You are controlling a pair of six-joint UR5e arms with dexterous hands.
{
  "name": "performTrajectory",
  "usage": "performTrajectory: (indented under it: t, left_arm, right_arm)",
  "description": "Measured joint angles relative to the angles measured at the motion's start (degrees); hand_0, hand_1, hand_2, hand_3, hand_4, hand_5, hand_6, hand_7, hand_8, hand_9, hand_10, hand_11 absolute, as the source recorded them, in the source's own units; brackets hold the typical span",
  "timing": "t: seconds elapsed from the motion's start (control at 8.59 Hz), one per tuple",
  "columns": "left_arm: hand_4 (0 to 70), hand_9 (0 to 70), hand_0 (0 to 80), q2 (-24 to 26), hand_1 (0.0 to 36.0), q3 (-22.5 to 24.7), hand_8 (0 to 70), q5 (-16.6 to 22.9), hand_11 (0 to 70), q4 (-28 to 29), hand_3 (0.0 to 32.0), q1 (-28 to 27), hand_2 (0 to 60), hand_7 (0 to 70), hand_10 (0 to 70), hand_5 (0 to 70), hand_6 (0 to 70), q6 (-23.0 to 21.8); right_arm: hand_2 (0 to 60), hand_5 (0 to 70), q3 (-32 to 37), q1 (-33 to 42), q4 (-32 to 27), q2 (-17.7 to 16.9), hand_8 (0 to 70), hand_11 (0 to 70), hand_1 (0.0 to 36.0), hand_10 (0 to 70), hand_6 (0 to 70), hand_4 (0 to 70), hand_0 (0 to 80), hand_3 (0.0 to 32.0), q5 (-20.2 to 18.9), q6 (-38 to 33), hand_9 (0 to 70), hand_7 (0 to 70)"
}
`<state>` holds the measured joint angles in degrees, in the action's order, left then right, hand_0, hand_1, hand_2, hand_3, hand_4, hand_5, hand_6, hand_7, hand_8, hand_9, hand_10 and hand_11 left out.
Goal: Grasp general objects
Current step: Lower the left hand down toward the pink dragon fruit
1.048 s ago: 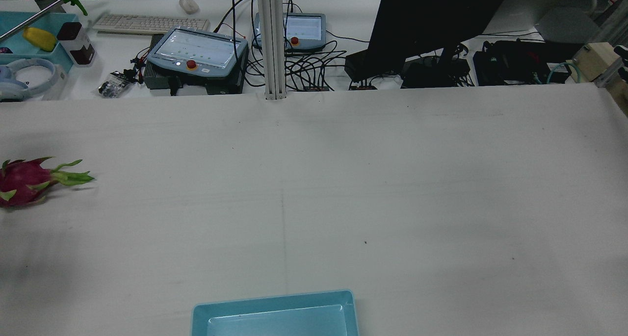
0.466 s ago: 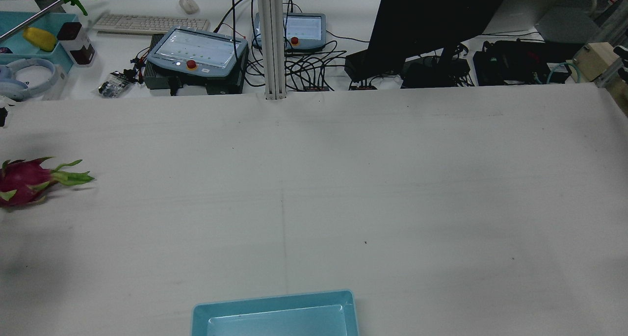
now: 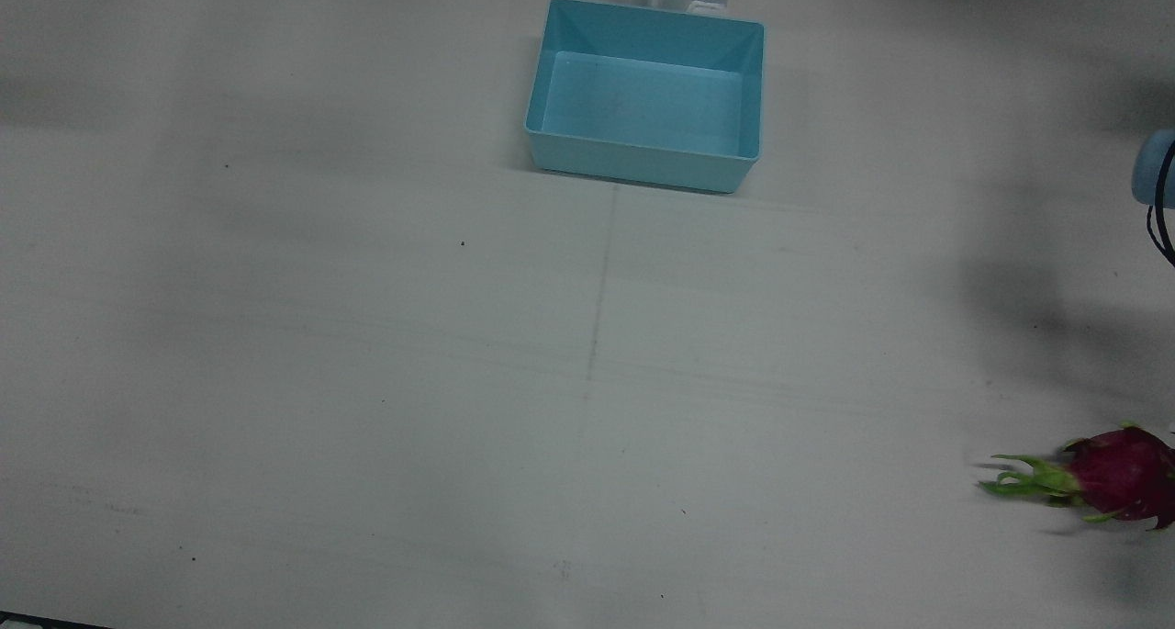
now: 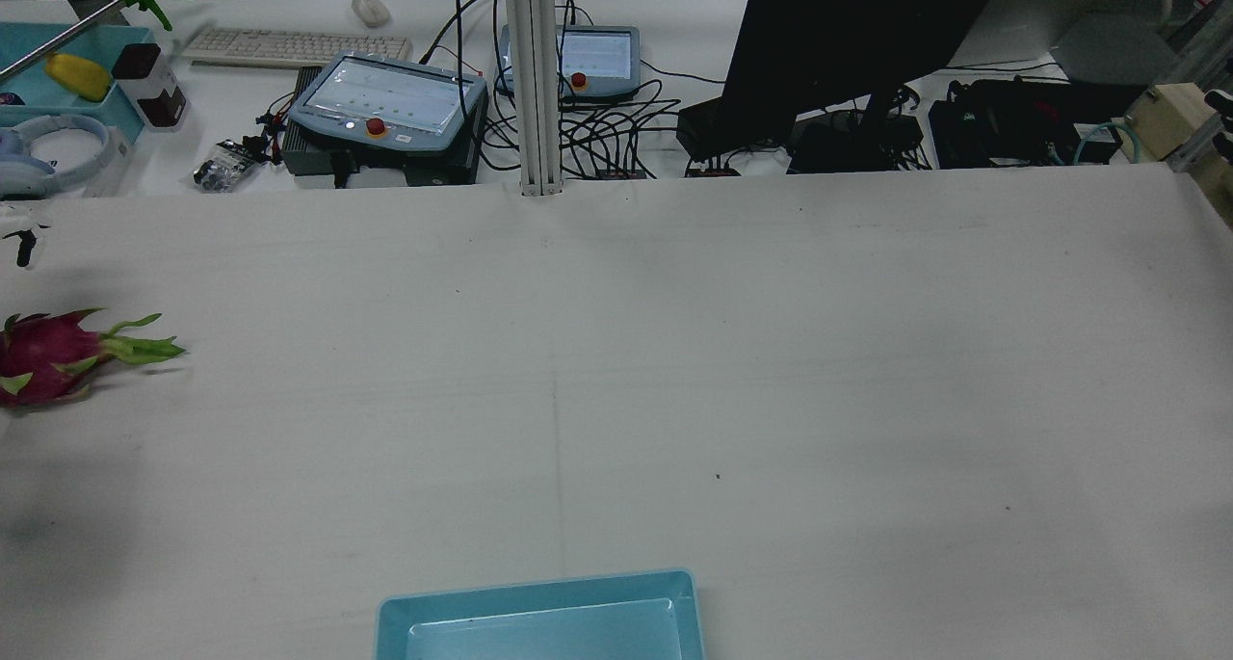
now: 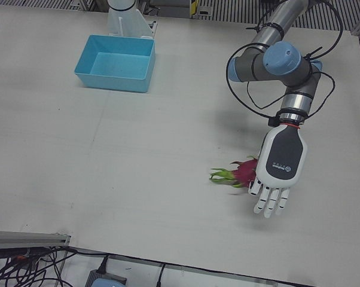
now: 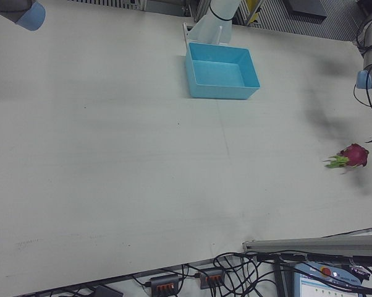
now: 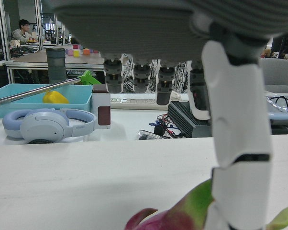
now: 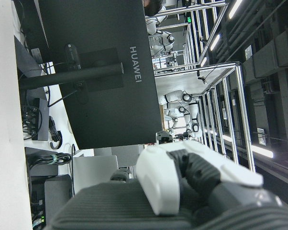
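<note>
The dragon fruit lies on its side on the bench, on the half served by the left arm and well in from that side edge. Its magenta body is partly hidden behind the left hand in the left-front view; its green leafy tip points toward the bench centre. In the rear view the fruit sits at the far left edge of the frame, resting directly on the surface.

The left hand hangs just beside the fruit, back of the hand facing the camera, fingers partly curled — not yet grasping, holding nothing. The left hand view shows one finger directly in front of the fruit's skin; whether it touches cannot be told. The left arm bends above the hand, with a black cable looped around its wrist section.

The right hand appears only in its own camera, as a grey palm and a white finger segment; its state cannot be told from that picture.

A light-blue bin stands at the robot-side edge of the bench, near the centre line and well apart from the fruit; its interior is bare.

The bench surface is matte white-grey with a faint seam running down the middle, a few dark specks and soft shadows.

Beyond the bench — on the operators' desk — stand two teach pendants, a keyboard, a black monitor, tangled cables, headphones and a second blue tray.
</note>
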<state>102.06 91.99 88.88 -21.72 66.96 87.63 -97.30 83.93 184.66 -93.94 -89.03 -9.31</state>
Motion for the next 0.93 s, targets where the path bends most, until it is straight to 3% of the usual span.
performTrajectory:
  t: [0.12,0.23,0.58,0.93]
  left_arm:
    - [4.1,11.8,51.4,0.1,26.0,-0.4,12.6,0.0,15.9,0.2,4.0,-0.1,58.3,23.5,9.4,70.0,10.3,0.0]
    - [4.1,12.0,53.3,0.2,30.2,-1.1,13.1,0.1,16.6,0.3,4.4,-0.1,60.0,23.7,9.7,70.0,10.9,-0.1]
    - [3.6,11.9,51.7,0.0,26.7,-0.6,12.7,0.4,15.8,-0.4,4.2,0.0,59.3,22.9,9.3,70.0,10.0,-4.0]
    - [3.1,11.7,52.1,-1.1,26.3,0.2,12.2,1.8,17.0,-0.1,4.0,-0.1,56.2,22.3,10.1,68.0,9.3,-5.6]
  right_arm:
    - [0.0,0.0,0.0,0.0,0.0,0.0,0.0,0.0,0.0,0.0,0.0,0.0,0.0,0.0,0.0,0.0,0.0,0.0]
    - [0.0,0.0,0.0,0.0,0.0,0.0,0.0,0.0,0.0,0.0,0.0,0.0,0.0,0.0,0.0,0.0,0.0,0.0]
    - [0.0,0.0,-0.1,0.1,0.1,0.1,0.0,0.0,0.0,0.0,0.0,0.0,0.0,0.0,0.0,0.1,0.0,0.0]
    - [0.0,0.0,-0.1,0.0,0.1,0.1,0.0,0.0,0.0,0.0,0.0,0.0,0.0,0.0,0.0,0.1,0.0,0.0]
